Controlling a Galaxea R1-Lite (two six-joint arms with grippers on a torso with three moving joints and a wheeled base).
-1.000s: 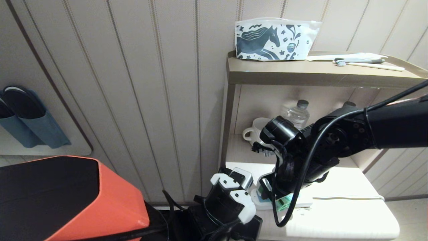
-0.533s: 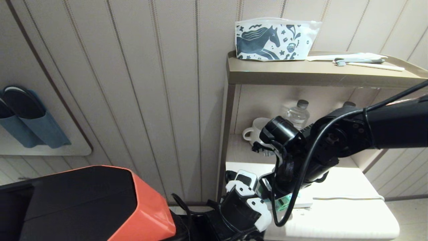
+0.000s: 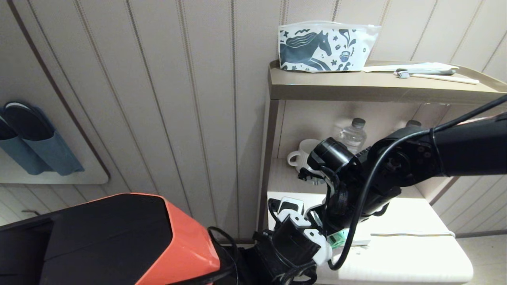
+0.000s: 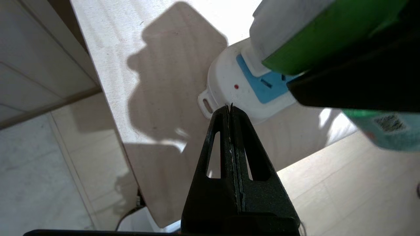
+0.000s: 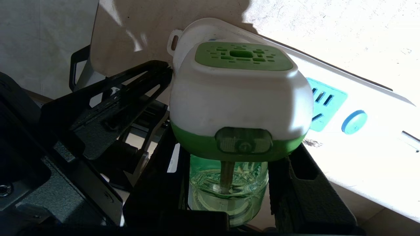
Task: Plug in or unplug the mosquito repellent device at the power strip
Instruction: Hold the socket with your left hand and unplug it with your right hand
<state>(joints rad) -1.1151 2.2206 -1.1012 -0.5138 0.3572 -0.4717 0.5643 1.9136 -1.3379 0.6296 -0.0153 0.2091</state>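
1. Repellent device (image 5: 241,95) first: it is sitting head-on against the near end of the power strip (image 5: 367,137), right where I am working. Whether its pins are fully seated I am not able to tell.
2. I am gripping its green liquid bottle with my right gripper (image 5: 229,196), one black finger on each side of the bottle, white head standing clear of the fingertips.
3. I am bringing my left gripper (image 4: 229,109) in with its jaws pressed shut on nothing, tips just short of the strip's rounded end, the one with the little hanging loop and the red dot.
4. I am reading the key relation like this: the strip's long axis is running away from that rounded end toward the cord, and the device is standing off the strip's face, so any pull or push I am making is going across that axis.
5. I am judging the left gripper the nearer one to the bare end of the strip, and the right one already busy on the bottle.
6. I am expecting the next move to need the left tips pinning that end flat, or the whole strip may be lifting with the device.
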